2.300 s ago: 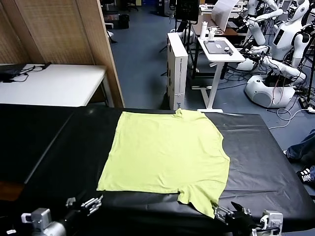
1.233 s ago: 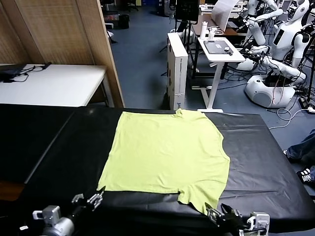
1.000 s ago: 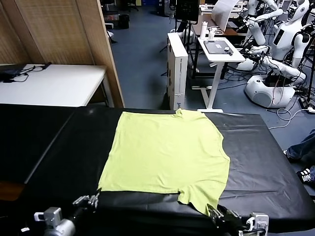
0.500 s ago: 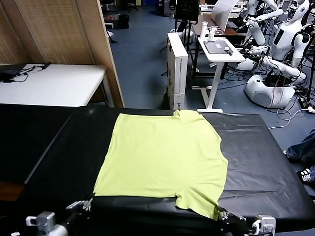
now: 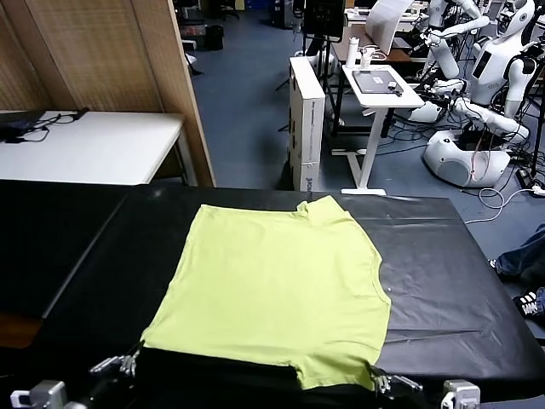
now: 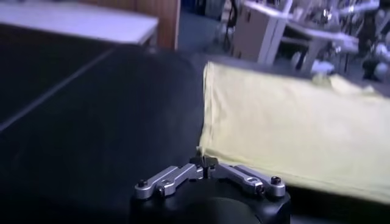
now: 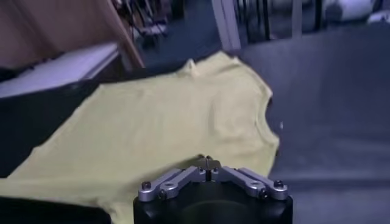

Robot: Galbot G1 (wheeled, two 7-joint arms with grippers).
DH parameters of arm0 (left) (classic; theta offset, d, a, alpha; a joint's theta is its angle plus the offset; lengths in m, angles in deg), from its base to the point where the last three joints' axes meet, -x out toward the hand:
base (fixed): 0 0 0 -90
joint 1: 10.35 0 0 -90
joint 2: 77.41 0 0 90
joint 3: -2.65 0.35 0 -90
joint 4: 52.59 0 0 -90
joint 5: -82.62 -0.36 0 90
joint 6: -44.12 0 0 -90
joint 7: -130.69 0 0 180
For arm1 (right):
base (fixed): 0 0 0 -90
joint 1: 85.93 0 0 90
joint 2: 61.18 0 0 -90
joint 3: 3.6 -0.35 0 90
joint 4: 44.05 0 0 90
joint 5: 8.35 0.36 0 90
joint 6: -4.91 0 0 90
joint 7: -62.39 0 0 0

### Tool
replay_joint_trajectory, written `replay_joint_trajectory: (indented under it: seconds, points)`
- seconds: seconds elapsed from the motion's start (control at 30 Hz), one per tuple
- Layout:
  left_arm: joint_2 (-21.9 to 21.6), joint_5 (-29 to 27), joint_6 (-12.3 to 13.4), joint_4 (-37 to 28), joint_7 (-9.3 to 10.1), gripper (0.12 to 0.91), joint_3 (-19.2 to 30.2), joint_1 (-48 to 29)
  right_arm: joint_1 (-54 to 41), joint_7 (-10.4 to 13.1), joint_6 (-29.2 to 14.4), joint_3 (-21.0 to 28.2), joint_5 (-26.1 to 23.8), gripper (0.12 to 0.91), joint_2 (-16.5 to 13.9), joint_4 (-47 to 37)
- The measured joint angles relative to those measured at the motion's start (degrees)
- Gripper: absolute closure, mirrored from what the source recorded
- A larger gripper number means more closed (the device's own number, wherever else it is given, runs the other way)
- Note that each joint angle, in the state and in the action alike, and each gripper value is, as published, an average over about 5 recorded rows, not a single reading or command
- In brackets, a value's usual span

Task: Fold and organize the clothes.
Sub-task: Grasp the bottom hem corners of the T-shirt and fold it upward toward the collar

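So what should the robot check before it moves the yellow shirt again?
1. Left gripper shut on the T-shirt near corner: ok.
2. Right gripper shut on the shirt's near edge: ok.
3. Both grippers at the near table edge, the right one higher: ok.
4. Shirt's near side lifted off the table, no big wrinkles: ok.
5. Far sleeve tucked neatly: cannot tell.
6. Black table cloth not caught in either grip: cannot tell.
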Motion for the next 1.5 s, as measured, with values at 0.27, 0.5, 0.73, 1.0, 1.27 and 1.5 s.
replay_joint_trajectory:
  seconds: [0.27,0.5,0.73,1.0,1.27,1.5]
  points:
    - [-0.6,-2.6,0.1,-3.4,0.21,0.884,3.7,-6.7,-9.2,0.9,-0.7,6.4,-2.3,0.886,-1.3,-5.7]
    - [-2.9,-3.5,0.1,-7.8,0.35,0.884,7.2,-12.5,-14.2,1.3,-1.2,10.4,-4.8,0.886,-2.5,-9.7]
    - [-4.7,-3.8,0.1,-12.1,0.37,0.884,9.6,-17.1,-17.4,1.8,-1.1,12.7,-5.5,0.886,-2.4,-13.1]
    - [-5.7,-3.7,0.1,-15.2,0.34,0.884,10.5,-19.7,-19.7,2.2,-0.8,13.5,-5.4,0.886,-2.2,-15.9]
    - [-6.3,-3.6,0.1,-16.1,0.44,0.884,11.4,-21.3,-20.8,2.0,-0.7,14.3,-5.3,0.886,-1.7,-17.6]
    - [-6.5,-3.8,0.0,-18.1,0.70,0.884,12.8,-23.4,-19.7,-1.1,1.8,13.0,-4.3,0.850,-2.3,-16.4]
